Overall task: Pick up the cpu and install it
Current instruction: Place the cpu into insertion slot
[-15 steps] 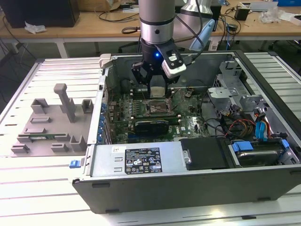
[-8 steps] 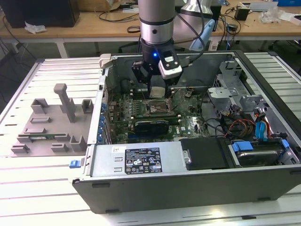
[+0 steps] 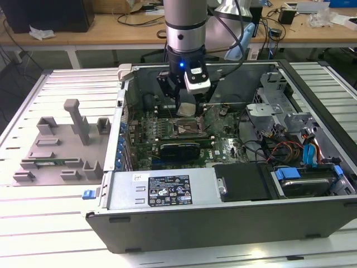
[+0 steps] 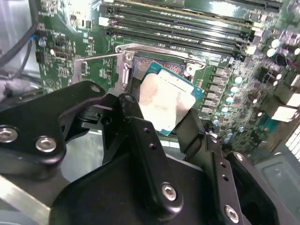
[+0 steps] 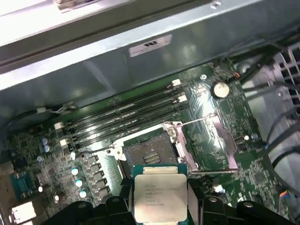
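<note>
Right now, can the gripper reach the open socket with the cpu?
Probably yes: the gripper holds the cpu above the socket, whose retention frame is swung open, and nothing lies between them.

cpu (image 4: 166,101) — lower edges hidden behind fingers (image 4: 143,140) | arm (image 3: 186,22) — cut off above

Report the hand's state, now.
Hand: part open, holding the cpu above the open socket.
</note>
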### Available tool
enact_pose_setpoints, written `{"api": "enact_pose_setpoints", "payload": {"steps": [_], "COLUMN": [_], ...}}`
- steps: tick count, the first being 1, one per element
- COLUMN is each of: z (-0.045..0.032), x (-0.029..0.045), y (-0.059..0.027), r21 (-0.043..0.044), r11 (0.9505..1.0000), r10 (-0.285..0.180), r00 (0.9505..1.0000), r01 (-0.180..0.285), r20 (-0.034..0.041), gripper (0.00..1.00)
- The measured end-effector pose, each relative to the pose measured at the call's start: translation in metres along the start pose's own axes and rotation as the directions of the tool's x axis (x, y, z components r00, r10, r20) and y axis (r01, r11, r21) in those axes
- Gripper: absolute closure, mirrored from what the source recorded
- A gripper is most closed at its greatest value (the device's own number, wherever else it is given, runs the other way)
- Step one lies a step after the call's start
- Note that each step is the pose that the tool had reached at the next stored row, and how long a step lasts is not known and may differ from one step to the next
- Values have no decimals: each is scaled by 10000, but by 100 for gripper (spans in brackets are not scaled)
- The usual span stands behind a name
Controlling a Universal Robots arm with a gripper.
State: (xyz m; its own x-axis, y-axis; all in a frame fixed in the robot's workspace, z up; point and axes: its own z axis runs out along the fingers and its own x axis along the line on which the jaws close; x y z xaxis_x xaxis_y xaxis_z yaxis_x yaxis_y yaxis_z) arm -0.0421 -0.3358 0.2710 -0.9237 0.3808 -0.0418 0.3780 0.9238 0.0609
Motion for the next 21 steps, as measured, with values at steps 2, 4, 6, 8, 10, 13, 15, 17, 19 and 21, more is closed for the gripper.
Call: {"api": "enact_pose_setpoints", "payload": {"steps": [2,4,6,8,10,13,15,17,19,21], "z": [0,0,0,0,0,0,0,0,0,0], "x": [0,0,0,0,0,0,0,0,0,0], "y": [0,0,0,0,0,0,0,0,0,0], "r21": [21,37,56,69,87,101,111,116,121,125], "r11": [9987,9954,9885,9811,9669,9491,9302,9179,9024,8838], "r10": [513,953,1508,1931,2547,3144,3666,3962,4302,4671], "r00": [9987,9954,9885,9811,9669,9490,9300,9177,9022,8836], "r01": [-513,-953,-1508,-1932,-2549,-3147,-3669,-3967,-4307,-4677], "r20": [32,60,97,126,170,213,253,276,303,334], "gripper": [46,46,46,46,46,46,46,46,46,46]}}
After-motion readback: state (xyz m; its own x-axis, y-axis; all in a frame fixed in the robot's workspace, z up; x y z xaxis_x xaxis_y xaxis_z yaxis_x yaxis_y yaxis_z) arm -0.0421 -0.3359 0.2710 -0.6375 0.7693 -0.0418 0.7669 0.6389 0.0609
